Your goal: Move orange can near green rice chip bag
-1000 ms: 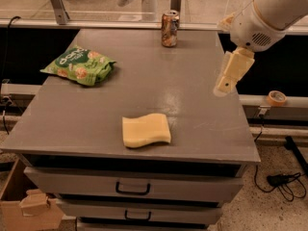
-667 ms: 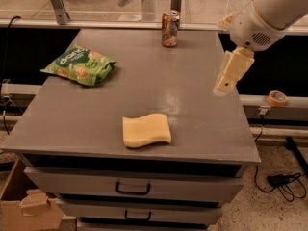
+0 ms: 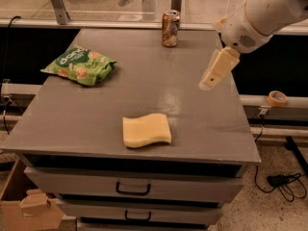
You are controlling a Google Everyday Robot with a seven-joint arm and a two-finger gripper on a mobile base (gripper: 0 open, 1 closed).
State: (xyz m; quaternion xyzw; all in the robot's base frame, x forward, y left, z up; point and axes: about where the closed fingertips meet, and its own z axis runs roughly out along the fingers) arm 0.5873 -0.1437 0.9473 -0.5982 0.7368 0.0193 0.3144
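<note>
The orange can (image 3: pixel 170 29) stands upright at the far edge of the grey table (image 3: pixel 144 88), near its middle. The green rice chip bag (image 3: pixel 79 65) lies flat at the table's left side, well apart from the can. My gripper (image 3: pixel 209 83) hangs in the air over the table's right side, pointing down and to the left. It is in front of and to the right of the can, not touching it, and holds nothing that I can see.
A yellow sponge (image 3: pixel 146 130) lies near the table's front edge. Drawers (image 3: pixel 132 189) sit below the tabletop. A roll of tape (image 3: pixel 277 98) rests on a ledge to the right. A cardboard box (image 3: pixel 24 208) stands on the floor at the lower left.
My gripper has moved a little to the left, further over the table. The can, bag and sponge have not moved.
</note>
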